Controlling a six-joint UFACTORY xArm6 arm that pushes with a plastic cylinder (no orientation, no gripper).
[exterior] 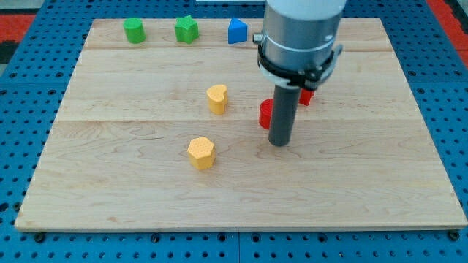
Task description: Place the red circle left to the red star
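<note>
The red circle (266, 113) sits near the middle of the wooden board, partly hidden behind my rod. My tip (280, 143) rests on the board just below and right of it, touching or nearly touching. The red star (306, 95) lies up and to the right of the circle, mostly hidden by the arm, with only a small red part showing. The circle is to the left of the star and slightly lower.
A yellow heart-like block (217, 98) and a yellow hexagon (201, 153) lie left of the tip. Along the view's top stand a green cylinder (134, 30), a green star (186, 29) and a blue block (238, 31). The board (110, 183) lies on a blue grid.
</note>
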